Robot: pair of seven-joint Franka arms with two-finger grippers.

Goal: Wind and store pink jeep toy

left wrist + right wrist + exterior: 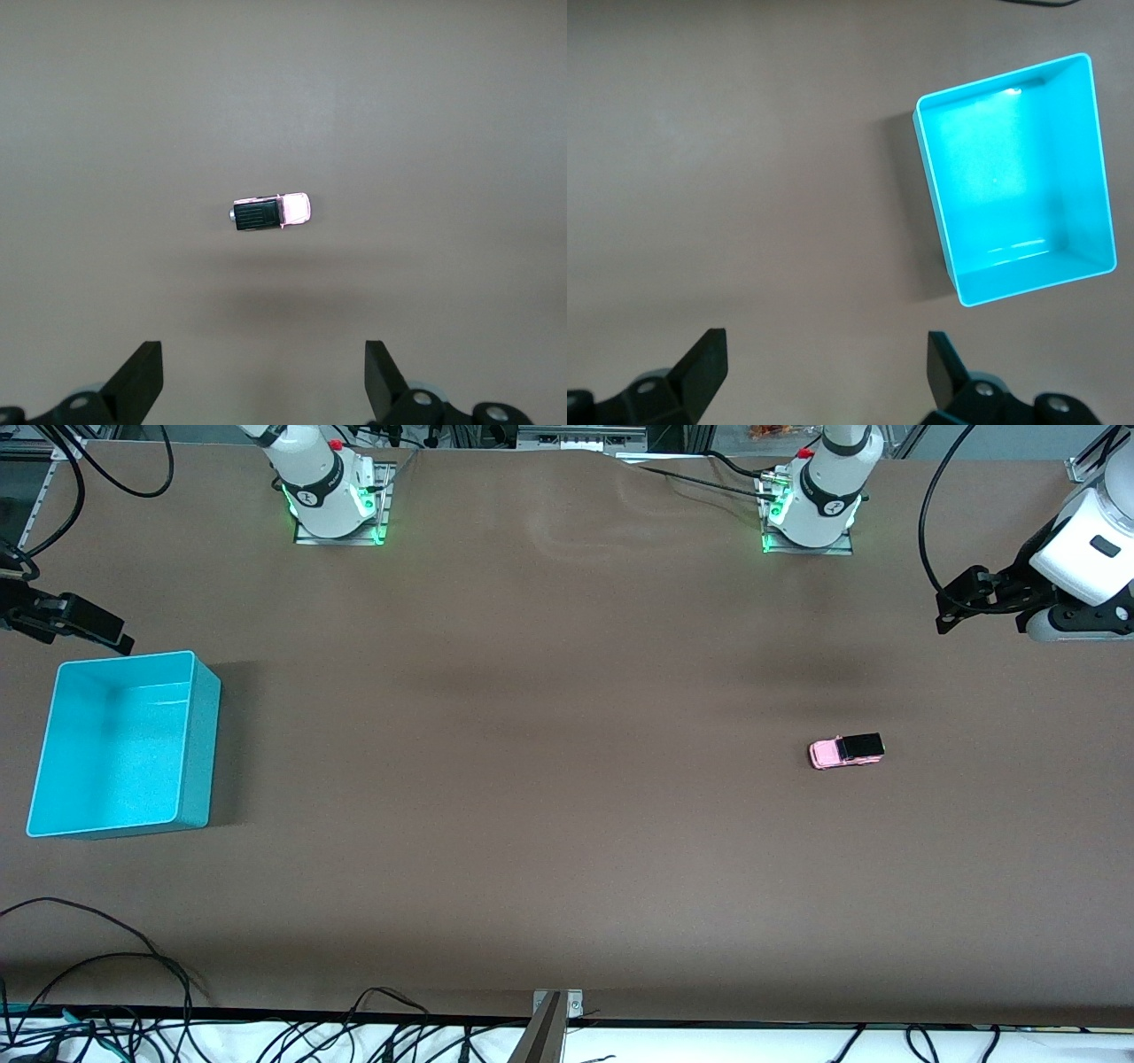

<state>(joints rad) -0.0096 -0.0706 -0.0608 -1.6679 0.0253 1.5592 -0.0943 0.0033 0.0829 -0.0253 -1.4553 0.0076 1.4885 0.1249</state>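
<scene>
Both claws of mine, listed in order.

Item one — my left gripper: fingers spread wide, nothing between them. It hangs in the air over bare table at the left arm's end; in the front view it shows at the right edge of the frame, upper part, a black claw on the white wrist. In the left wrist view its two dark fingertips stand at the lower corners of the frame, with the toy between and above them in the picture, well apart from both.

Item two — my right gripper: fingers likewise spread, holding nothing. It hangs at the left edge of the front view, upper part, just above the bin's upper corner in the frame. This arm waits.

Item three, the pink jeep toy: on its wheels on the brown table, right of centre in the front view, lying lengthwise across the frame, pink hood toward the frame's left, black roof section toward its right. Untouched by either claw.

Item four, turquoise bin: open-topped, rectangular, at the left of the front view toward the right arm's end, well apart from the toy. Nothing inside it in the right wrist view.
</scene>
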